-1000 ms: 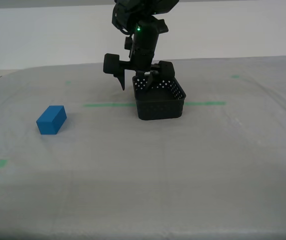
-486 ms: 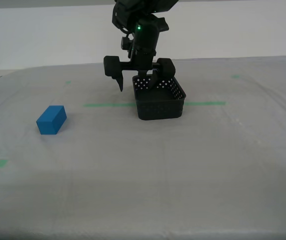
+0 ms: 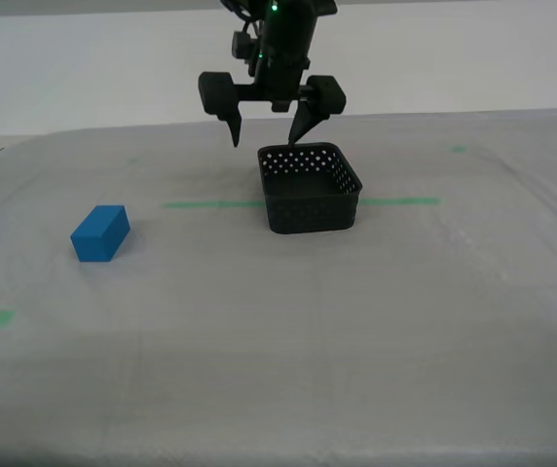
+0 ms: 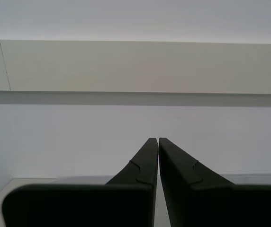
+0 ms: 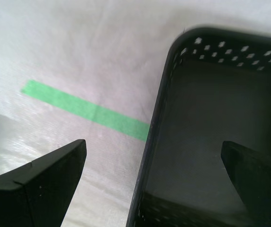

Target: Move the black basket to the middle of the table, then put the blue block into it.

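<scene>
The black basket (image 3: 310, 199) stands on the table (image 3: 278, 350) near its middle, over the green tape line (image 3: 210, 204). My first gripper (image 3: 266, 142) hangs open just above the basket's rear wall on the exterior view's left, touching nothing. The first wrist view looks down on the basket (image 5: 211, 142), with my first gripper (image 5: 153, 147) spread across its side wall, one finger over the cloth and one over the inside. The blue block (image 3: 100, 233) lies on the cloth at the exterior view's left, well apart from the basket. My second gripper (image 4: 158, 142) is shut on nothing, facing a wall.
The green tape (image 5: 88, 111) runs under the basket. Small green tape bits (image 3: 3, 317) mark the cloth at the exterior view's left, and another bit (image 3: 459, 149) sits at the far right. A pale wall stands behind the table.
My first gripper, open with one finger inside the basket and one outside, has risen straight up clear of the wall. The basket and the blue block have not moved.
</scene>
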Available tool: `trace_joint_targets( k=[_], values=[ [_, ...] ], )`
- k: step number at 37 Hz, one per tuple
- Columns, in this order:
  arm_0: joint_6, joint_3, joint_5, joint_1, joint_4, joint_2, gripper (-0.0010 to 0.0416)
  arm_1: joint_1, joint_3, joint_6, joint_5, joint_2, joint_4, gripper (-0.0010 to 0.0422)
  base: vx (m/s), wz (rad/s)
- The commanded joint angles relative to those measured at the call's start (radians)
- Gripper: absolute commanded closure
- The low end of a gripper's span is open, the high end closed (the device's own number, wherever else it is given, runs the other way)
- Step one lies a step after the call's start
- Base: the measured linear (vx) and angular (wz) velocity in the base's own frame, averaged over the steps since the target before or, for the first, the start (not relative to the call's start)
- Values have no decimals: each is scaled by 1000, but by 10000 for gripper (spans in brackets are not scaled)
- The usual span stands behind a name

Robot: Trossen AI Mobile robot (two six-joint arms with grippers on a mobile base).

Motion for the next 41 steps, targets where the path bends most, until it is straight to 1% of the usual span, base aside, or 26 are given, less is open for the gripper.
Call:
trace_joint_targets(
  k=[1,7,9,12,15,21,28,31,36,38,41],
  values=[
    [-5,-2,19,0,-5,-33,6,0,0,2,-1,0,6,412,0,0],
    [-19,-2,76,0,-42,-98,6,0,0,2,-1,0,6,412,0,0],
    [-33,-2,103,0,-57,-120,5,0,0,2,-1,0,6,412,0,0],
    [-57,-2,158,-1,-84,-157,6,0,0,2,-1,0,6,412,0,0],
    [-71,-2,184,-8,-103,-187,5,0,0,2,-1,0,6,412,0,0],
    [-92,-2,202,-27,-136,-246,5,0,0,2,-1,0,6,412,0,0],
    [-101,-2,202,-63,-191,-291,5,0,0,2,-1,0,6,412,0,0],
    [-105,-2,225,-74,-223,-304,6,0,0,1,-1,0,6,412,0,0],
    [-108,-2,278,-86,-264,-323,5,0,0,2,-1,0,6,412,0,0],
    [-108,-2,288,-92,-274,-328,5,0,0,2,-1,0,6,412,0,0],
    [-109,-2,291,-100,-283,-333,5,0,0,2,-1,0,6,412,0,0]
  ],
)
